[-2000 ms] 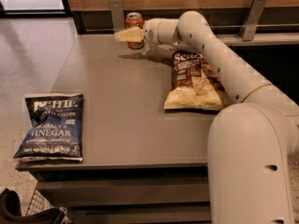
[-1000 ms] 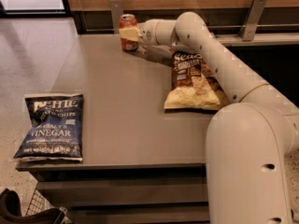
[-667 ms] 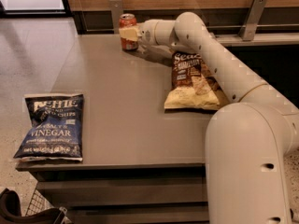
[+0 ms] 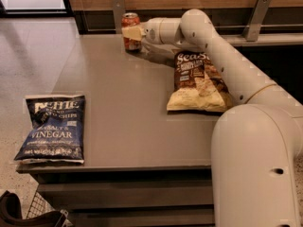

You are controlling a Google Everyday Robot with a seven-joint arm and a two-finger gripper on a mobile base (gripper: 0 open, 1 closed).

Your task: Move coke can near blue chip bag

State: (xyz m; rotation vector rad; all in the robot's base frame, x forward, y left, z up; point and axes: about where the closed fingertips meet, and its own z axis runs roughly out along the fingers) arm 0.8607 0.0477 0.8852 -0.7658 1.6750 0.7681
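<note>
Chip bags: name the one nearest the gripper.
The brown-and-cream Sea Salt bag, close to the gripper at the coke can; the blue chip bag lies far off.

The cream-yellow jaws, at the far edge of the grey-brown counter (image 4: pixel 128 117), clasp a red-orange coke can (image 4: pixel 129 21) with a silver top. Well away from them, to the near left, the navy-blue chip bag (image 4: pixel 52 129) has white lettering and silvery edges. Just right of them, the Sea Salt chip bag (image 4: pixel 196 84) is brown above and pale yellow below. The arm (image 4: pixel 227 65) is off-white.
</note>
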